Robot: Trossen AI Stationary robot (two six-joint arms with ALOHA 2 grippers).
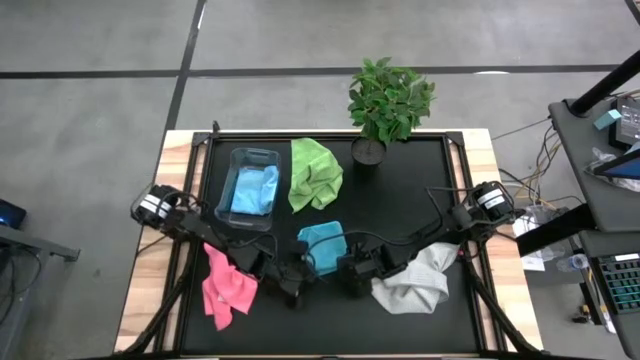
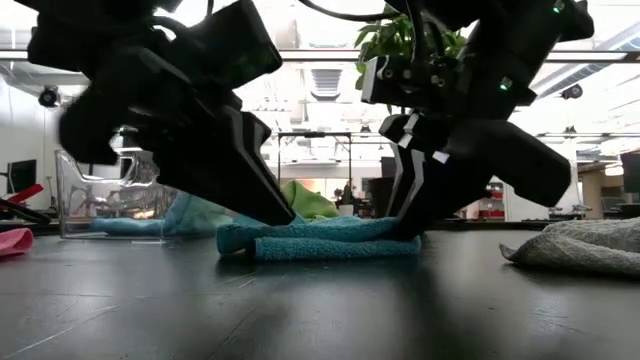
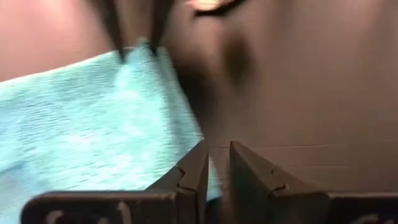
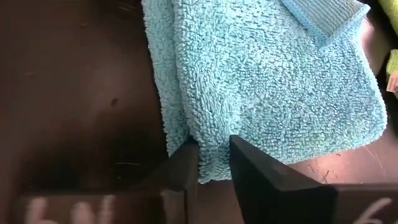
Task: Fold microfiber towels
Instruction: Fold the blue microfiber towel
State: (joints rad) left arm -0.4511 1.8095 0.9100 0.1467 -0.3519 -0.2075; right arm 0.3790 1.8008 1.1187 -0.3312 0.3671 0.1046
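Surface [image 1: 420, 170] first, then blue towel [image 1: 322, 246] near center, lying flat, long axis twelve-to-six. Left claw [image 1: 291, 287] at its seven o'clock corner, right claw [image 1: 352, 280] at five; both narrow, only the right pinching towel edge. Equally near.

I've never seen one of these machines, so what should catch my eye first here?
Both dark arms meet at the near middle of the black table, the left gripper just above and the right gripper pinching an edge of a folded blue towel. Bright cloths ring them: pink towel left, lime green towel behind.
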